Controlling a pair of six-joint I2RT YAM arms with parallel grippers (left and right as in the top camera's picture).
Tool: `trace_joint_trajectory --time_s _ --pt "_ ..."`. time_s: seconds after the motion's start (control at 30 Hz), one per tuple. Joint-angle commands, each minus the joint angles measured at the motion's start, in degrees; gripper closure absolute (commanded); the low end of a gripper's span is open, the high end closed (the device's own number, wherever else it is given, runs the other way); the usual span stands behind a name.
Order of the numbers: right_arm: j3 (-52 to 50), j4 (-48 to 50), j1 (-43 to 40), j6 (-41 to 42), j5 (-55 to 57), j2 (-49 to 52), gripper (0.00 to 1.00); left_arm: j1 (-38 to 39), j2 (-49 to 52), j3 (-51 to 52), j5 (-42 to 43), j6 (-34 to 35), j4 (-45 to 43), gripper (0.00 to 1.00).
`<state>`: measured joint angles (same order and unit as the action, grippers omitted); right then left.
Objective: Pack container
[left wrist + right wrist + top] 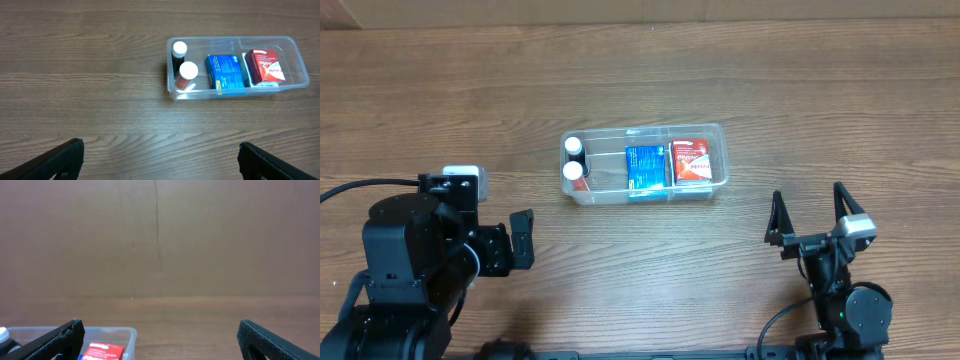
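Note:
The clear container (pixel 645 130) sits mid-table. It holds two white-capped bottles (pixel 574 172) at its left end, a blue box (pixel 644 167) in the middle and a red box (pixel 689 161) at the right. My left gripper (pixel 508 238) is open and empty, below-left of the container. My right gripper (pixel 809 210) is open and empty, below-right of it. The left wrist view shows the container (pixel 225 39), bottles (pixel 188 72), blue box (pixel 226 72) and red box (pixel 265 66) beyond the open jaws (pixel 160 160). The right wrist view shows a container corner (pixel 127 332) and the red box (pixel 102 352) by the open jaws (pixel 160 340).
The table is brown wood grain (pixel 770 80). A brown wall (pixel 160 240) rises behind the table in the right wrist view. No loose items show on the table outside the container.

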<state>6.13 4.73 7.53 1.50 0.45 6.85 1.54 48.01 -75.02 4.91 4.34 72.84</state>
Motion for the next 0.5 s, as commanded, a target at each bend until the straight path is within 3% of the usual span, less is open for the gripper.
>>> trace_joint_trajectory --time_s 0.0,0.17,0.33,0.47 --pt "-4.1 2.5 -0.3 -0.9 -0.6 -4.8 0.0 0.4 -0.4 0.3 -0.5 1.0 0.0 0.0" --pt "-5.7 0.5 -1.5 -3.7 -3.7 -6.7 0.0 0.4 -0.4 0.3 -0.5 1.0 0.0 0.0" --pt "-5.7 -9.4 -3.8 -3.5 -6.8 -6.7 0.0 0.4 -0.4 0.3 -0.5 1.0 0.0 0.0" --pt "-5.7 -9.1 -3.9 -2.4 -6.6 -6.7 0.0 0.4 -0.4 0.3 -0.5 1.0 0.0 0.0"
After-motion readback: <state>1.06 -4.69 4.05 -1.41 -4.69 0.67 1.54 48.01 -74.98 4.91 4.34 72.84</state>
